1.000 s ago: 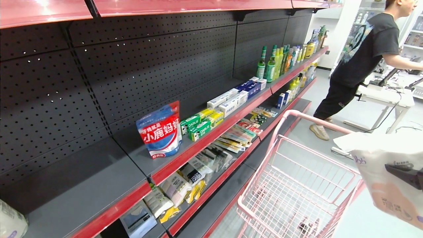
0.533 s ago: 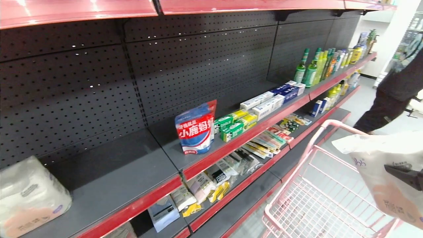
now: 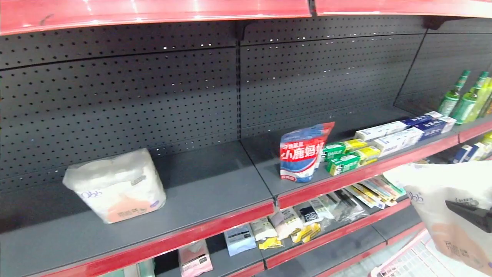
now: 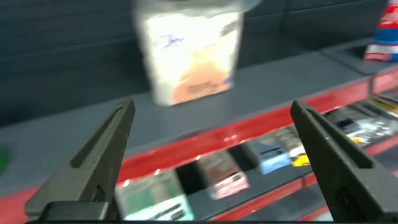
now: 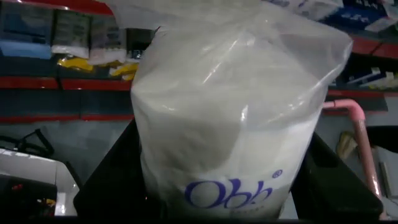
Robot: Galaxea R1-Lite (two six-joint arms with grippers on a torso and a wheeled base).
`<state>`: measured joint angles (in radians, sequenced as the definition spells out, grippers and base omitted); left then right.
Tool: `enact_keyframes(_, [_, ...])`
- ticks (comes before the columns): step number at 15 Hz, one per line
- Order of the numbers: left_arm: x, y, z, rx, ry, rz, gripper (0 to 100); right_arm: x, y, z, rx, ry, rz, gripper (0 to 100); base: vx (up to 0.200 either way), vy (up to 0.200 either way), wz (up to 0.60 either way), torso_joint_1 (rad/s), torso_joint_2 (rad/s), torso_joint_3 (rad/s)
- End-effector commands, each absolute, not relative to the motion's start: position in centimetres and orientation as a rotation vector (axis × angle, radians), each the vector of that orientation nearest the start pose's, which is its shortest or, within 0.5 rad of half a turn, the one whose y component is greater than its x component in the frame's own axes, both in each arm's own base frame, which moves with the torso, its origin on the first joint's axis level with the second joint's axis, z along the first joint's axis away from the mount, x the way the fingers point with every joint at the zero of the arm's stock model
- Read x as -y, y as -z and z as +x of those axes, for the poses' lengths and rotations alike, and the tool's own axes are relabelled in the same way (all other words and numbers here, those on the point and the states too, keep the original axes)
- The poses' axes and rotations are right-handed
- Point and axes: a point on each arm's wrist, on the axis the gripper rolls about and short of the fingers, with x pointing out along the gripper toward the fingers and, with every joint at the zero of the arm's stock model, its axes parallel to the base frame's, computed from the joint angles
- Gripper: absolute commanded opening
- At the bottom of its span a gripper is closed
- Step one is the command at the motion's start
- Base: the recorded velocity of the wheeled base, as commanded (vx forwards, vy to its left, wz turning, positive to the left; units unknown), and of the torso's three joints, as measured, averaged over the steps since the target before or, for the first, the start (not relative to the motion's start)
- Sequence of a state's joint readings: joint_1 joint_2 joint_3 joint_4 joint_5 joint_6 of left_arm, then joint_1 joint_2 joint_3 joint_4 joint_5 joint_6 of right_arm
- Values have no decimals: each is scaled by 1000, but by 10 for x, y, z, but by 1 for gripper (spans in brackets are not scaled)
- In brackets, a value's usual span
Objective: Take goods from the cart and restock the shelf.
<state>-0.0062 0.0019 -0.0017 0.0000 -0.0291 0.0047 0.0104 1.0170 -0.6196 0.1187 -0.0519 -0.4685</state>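
In the head view, a white pack (image 3: 115, 190) is seen standing on the grey shelf (image 3: 215, 204), towards its left part. Farther right on the same shelf a blue and red pouch (image 3: 303, 154) is placed, and green boxes (image 3: 344, 156) lie just beside it. A second pack (image 3: 442, 192) is held in front of the shelf's right part by the right tool (image 3: 467, 209), which is closed on it. A corner of the pink cart (image 3: 403, 261) is seen below the shelf's lower boards.

In the left wrist view, the left tool (image 4: 211, 107) is seen with its fingers spread wide apart, in front of the shelf's red edge. The white pack (image 4: 189, 56) is seen on the shelf behind it.

In the right wrist view, the second pack (image 5: 230, 124) is pressed from both sides by the dark fingers (image 5: 106, 180), well apart from the shelf.
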Motion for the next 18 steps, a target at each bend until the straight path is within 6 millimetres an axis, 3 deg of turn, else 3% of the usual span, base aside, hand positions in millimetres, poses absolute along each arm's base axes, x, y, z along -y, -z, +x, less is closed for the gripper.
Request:
enact_keyframes(1, [1,-76,-23,0,37,5,100,0,-207,121,-514,-81,-475,0,0,0,600,2,-2,2])
enact_keyframes(5, [1,-76,-23,0,35,5,100,0,-202,112,-509,-86,-492,0,0,0,450,-1,-1,1])
enact_keyframes(9, [1,-76,-23,0,37,6,100,-1,-185,72,-437,-119,-500,0,0,0,0,0,0,0])
enact_keyframes(12, [1,-76,-23,0,37,6,100,-2,-180,54,-368,-158,-481,0,0,0,0,0,0,0])
enact_keyframes(18, [1,-77,-19,-54,40,9,100,-3,-170,48,-366,-200,-467,0,0,0,0,0,0,0])
